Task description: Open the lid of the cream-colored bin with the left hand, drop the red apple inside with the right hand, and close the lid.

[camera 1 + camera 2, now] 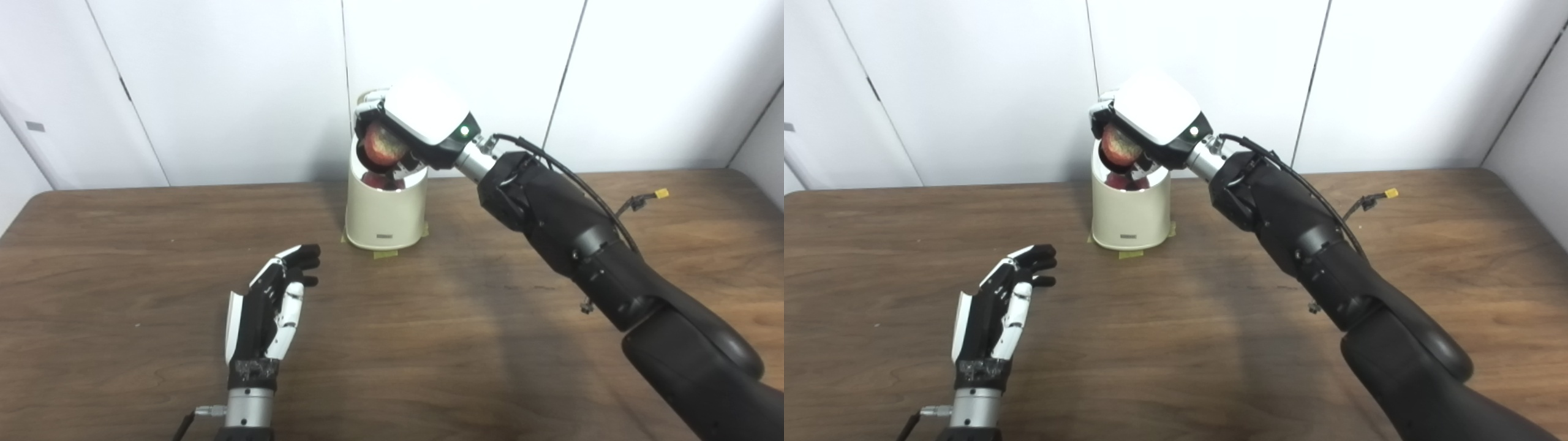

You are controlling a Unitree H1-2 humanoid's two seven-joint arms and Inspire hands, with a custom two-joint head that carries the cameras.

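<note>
The cream-colored bin stands at the back middle of the table, its top open and its shiny rim showing a red reflection. My right hand hovers just above the bin's mouth, shut on the red apple, which hangs over the opening. My left hand rests low over the table in front and left of the bin, partly open, fingers curled, holding nothing and well clear of the bin.
The brown wooden table stretches to both sides. White wall panels rise right behind the bin. Tape marks the bin's base. A loose cable with a yellow plug hangs off my right forearm.
</note>
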